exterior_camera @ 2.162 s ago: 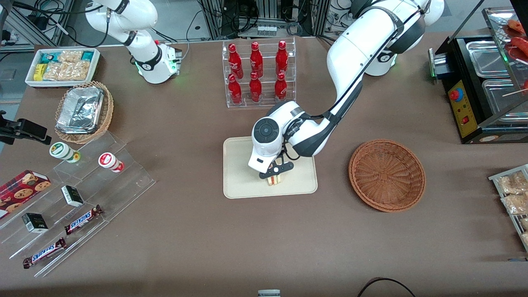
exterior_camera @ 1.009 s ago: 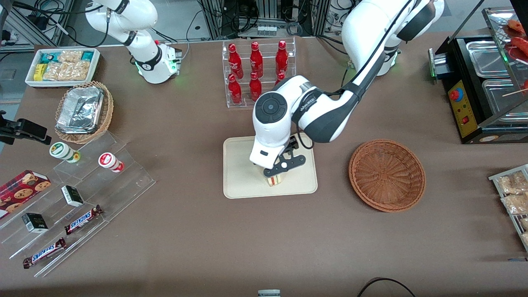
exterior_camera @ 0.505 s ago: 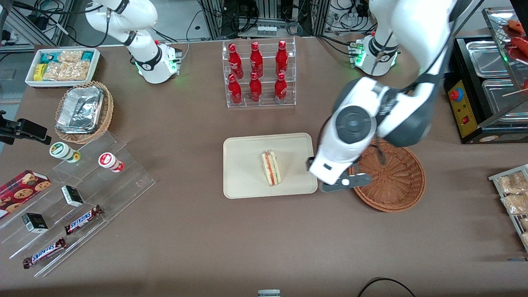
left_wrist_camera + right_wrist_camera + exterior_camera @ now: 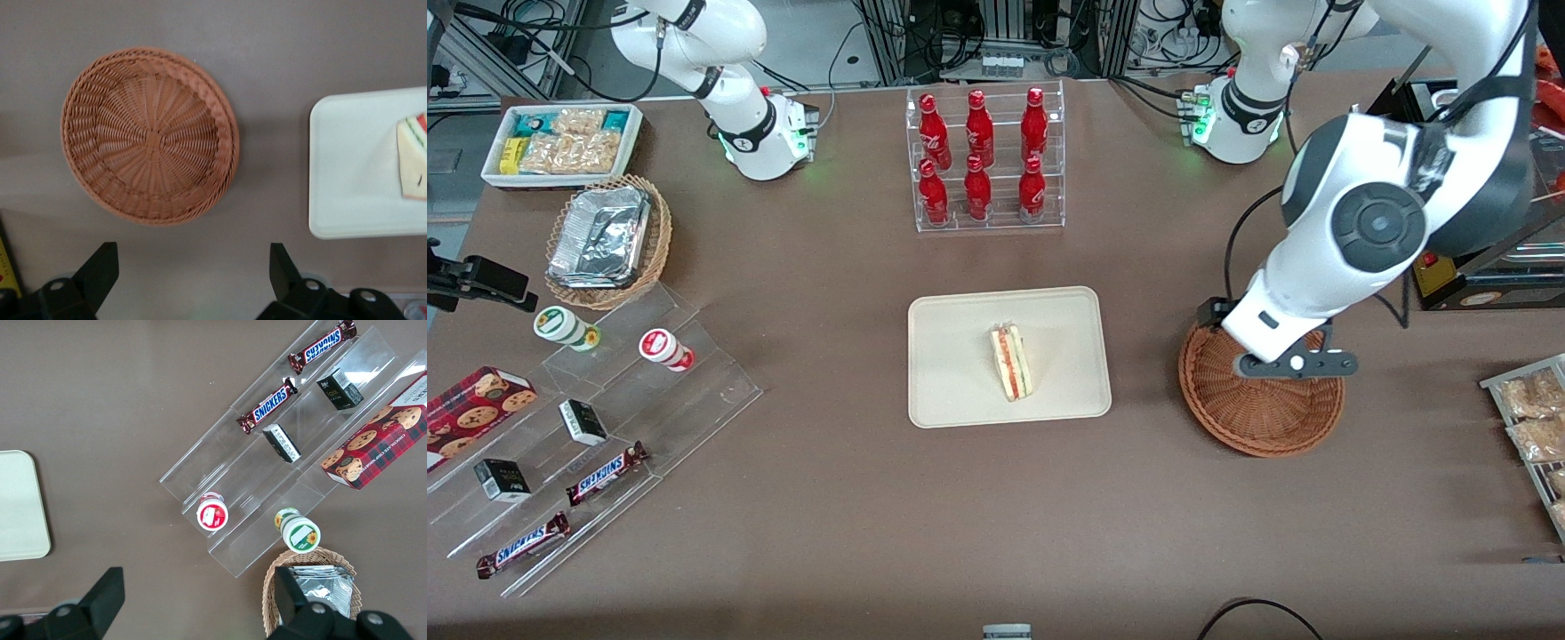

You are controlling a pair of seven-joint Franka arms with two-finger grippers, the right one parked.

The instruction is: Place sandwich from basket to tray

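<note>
1. The sandwich [image 4: 1011,363] lay on the tray [image 4: 951,391], a little below centre of the front frame, resting on its side with the red and yellow filling edge showing.
2. The tray sat mid-table, nearer the front camera than the rack of red bottles [image 4: 983,160] at upper centre.
3. The basket [image 4: 1263,422] stood at right of centre in the front frame, well apart from the tray, with nothing in it; the wrist view showed its woven floor [image 4: 150,137] bare.
4. The left gripper [image 4: 1296,365] hung above the basket, over its upper rim in the front frame, raised clear of the wicker.
5. The wrist view showed the two fingers [image 4: 97,273] spread wide with nothing between them.
6. The same wrist view also caught a tray corner [image 4: 347,167] and part of the sandwich [image 4: 413,157].
</note>
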